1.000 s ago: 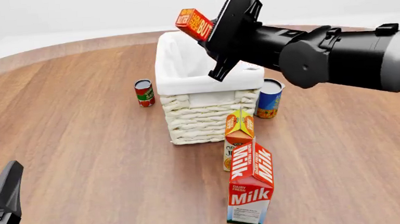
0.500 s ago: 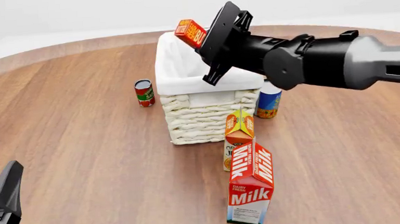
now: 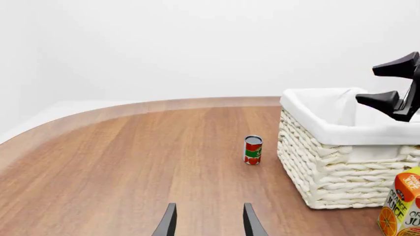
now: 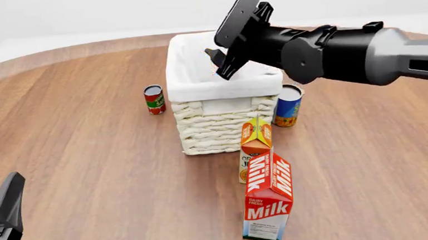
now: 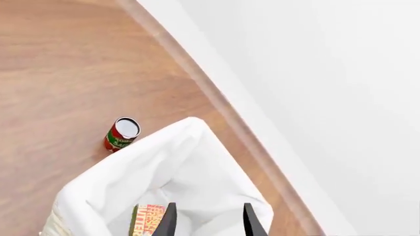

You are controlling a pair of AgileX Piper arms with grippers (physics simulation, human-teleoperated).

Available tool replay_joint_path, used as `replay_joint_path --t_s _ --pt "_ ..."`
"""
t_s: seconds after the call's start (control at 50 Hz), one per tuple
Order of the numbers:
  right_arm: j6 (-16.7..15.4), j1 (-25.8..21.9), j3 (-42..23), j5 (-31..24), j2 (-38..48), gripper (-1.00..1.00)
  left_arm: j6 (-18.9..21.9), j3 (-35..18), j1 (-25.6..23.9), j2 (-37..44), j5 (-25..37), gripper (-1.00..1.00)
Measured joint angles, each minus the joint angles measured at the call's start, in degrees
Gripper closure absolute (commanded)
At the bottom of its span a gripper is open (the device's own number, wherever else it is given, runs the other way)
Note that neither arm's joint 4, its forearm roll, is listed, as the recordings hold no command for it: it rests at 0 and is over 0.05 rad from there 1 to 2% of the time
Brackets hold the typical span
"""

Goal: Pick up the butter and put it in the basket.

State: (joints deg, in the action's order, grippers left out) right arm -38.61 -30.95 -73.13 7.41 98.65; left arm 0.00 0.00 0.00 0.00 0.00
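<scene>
The butter lies inside the basket, on the white liner; only the right wrist view shows it. In the front view the basket hides it. My right gripper hangs over the basket's opening, its jaws open with nothing between them. The right wrist view also shows the right gripper open, with the butter just beside one finger. From the left wrist view, the right gripper sits above the basket. My left gripper is open low over the table, far away at the near left.
A small red can stands left of the basket, a blue-and-orange can right of it. The orange juice carton stands against the basket's near side, with the tall Milk carton in front of it.
The butter has left the right gripper and now lies in the basket. The right gripper has opened and lifted a little over the basket. The left arm has not moved.
</scene>
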Motion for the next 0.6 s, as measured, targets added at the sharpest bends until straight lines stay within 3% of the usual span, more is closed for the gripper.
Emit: replay_joint_path --t_s 0.24,0.4,0.6 --pt "1.9 0.1 1.1 -2.1 -6.3 -1.00 0.0 0.0 0.0 0.0 0.0 -1.00" --pt "3.8 -0.5 2.2 -7.5 -18.9 -1.00 0.0 0.0 0.0 0.0 0.0 -1.00" --pt "5.1 -0.5 1.1 -18.8 -38.5 -1.00 0.0 0.0 0.0 0.0 0.0 -1.00"
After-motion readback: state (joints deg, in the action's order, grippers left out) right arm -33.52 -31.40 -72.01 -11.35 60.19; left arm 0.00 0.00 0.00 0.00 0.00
